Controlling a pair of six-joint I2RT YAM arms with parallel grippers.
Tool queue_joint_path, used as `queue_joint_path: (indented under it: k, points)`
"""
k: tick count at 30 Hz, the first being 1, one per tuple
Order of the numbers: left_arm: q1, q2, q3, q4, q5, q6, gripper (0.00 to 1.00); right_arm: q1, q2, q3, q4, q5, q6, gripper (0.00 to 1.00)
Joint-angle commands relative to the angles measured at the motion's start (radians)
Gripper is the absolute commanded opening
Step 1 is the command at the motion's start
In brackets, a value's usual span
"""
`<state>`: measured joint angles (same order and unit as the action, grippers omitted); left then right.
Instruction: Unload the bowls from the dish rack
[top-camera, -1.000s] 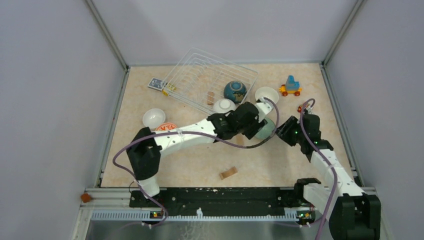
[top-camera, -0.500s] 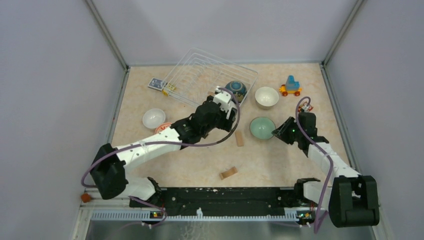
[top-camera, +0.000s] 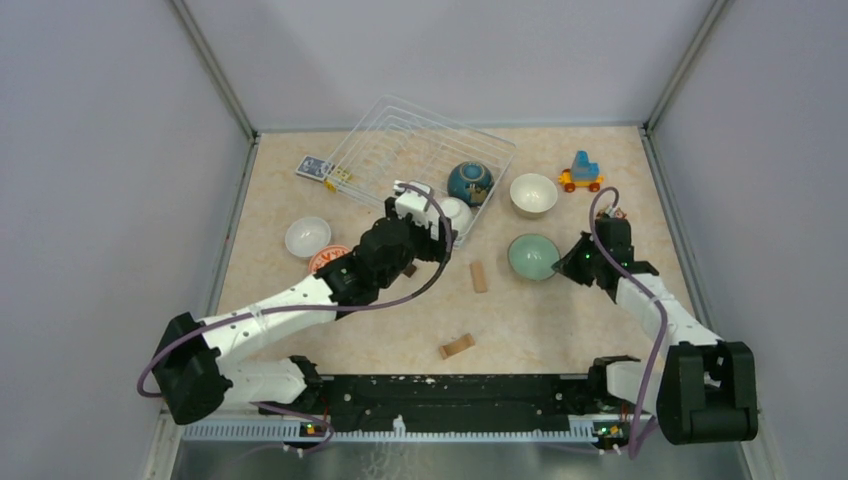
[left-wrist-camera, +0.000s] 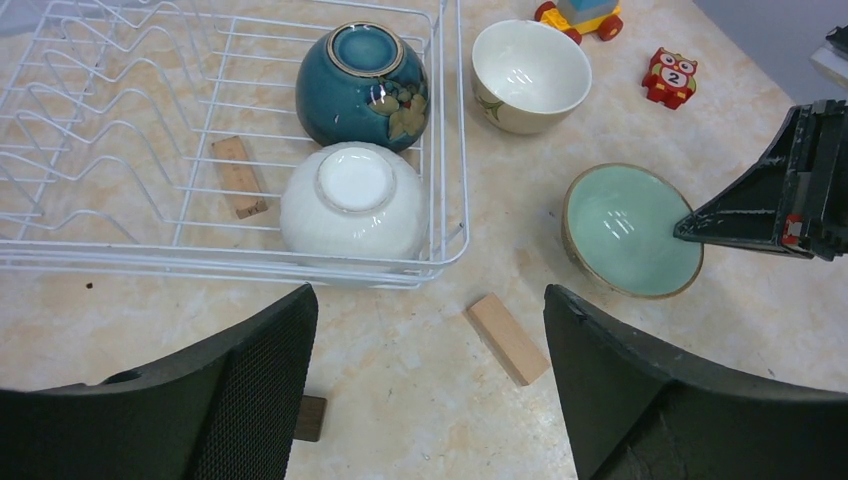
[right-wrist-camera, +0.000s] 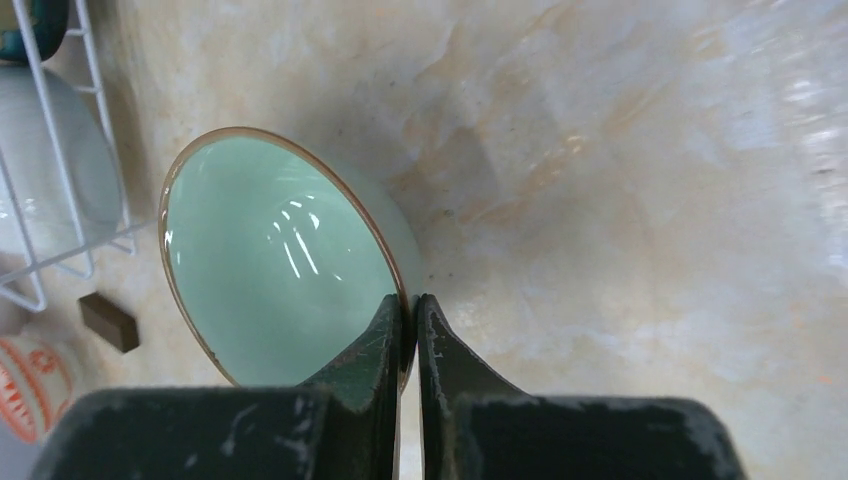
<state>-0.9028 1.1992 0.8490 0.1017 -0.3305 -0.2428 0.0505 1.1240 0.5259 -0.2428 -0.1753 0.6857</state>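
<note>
At the near corner of the dish rack (left-wrist-camera: 445, 120), an upturned white bowl (left-wrist-camera: 352, 200) lies dead ahead of the left gripper (left-wrist-camera: 430, 300), fingers (left-wrist-camera: 250, 380) spread wide, holding nothing; dark blue bowl (left-wrist-camera: 362, 85) behind. Right gripper (right-wrist-camera: 410, 310) seemingly pinches the rim of the mint green bowl (right-wrist-camera: 270, 260), farther off.

White-shelled arms (top-camera: 280, 305) with black joints, looping purple cables (top-camera: 440, 268), dark wedge-shaped fingers (left-wrist-camera: 250, 400) with mesh-textured faces

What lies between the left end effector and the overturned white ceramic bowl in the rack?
The low near wall of the white wire dish rack and a strip of beige tabletop; the left wrist view shows it.
</note>
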Motion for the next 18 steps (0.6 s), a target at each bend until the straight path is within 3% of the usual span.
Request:
queue_joint_path:
  k: [1, 6, 18]
  points:
    - [0.005, -0.051, -0.029, 0.065, -0.021, -0.034, 0.88, 0.002, -0.059, 0.123, -0.093, 0.205, -0.042, 0.00]
    - [0.005, -0.092, -0.072, 0.065, -0.067, -0.084, 0.93, -0.005, -0.115, 0.159, -0.177, 0.416, 0.047, 0.00]
    - [0.005, -0.150, -0.110, 0.054, -0.074, -0.093, 0.95, -0.047, 0.067, 0.258, -0.091, 0.415, 0.114, 0.00]
